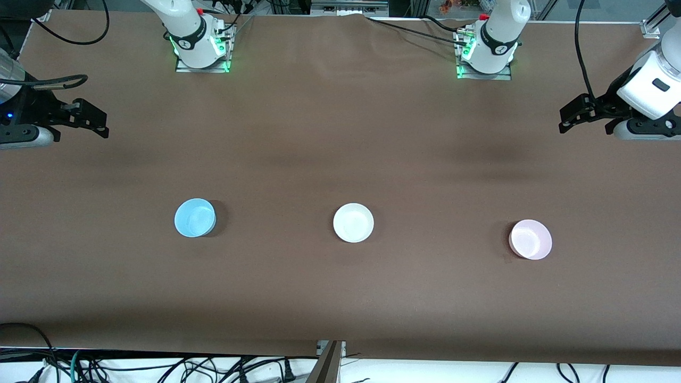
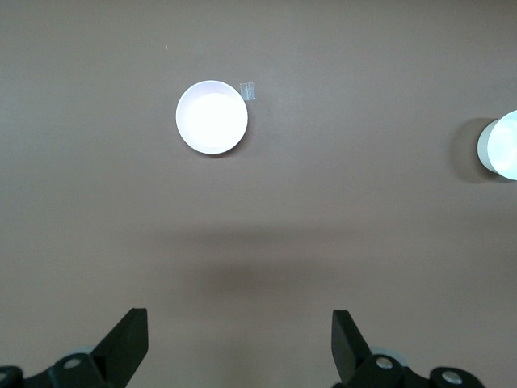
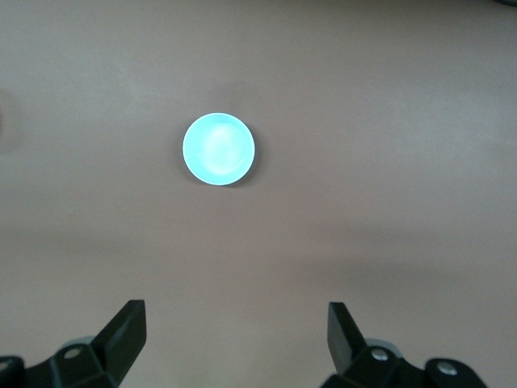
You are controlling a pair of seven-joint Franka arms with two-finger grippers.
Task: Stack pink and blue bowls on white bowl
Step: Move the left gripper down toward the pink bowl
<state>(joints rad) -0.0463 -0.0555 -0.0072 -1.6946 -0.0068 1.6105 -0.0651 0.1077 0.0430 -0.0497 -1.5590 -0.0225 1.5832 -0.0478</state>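
While both arms wait raised at the bench's two ends, three bowls sit upright in a row on the brown bench (image 1: 340, 298), well apart from one another. Pink bowl (image 1: 530, 239): nearest the front camera, toward the left arm's end; empty. White bowl (image 1: 353, 223): middle of the row, slightly farther from the camera; empty. Blue bowl (image 1: 194, 217): toward the right arm's end, slightly farther again; empty. Left end effector (image 1: 574, 118): held over bare bench, well apart from the pink bowl; fingers (image 2: 129, 339) spread wide, holding nothing. Right end effector (image 1: 91, 118): held over bare bench, well apart from the blue bowl; fingers (image 3: 129, 335) spread wide, holding nothing.
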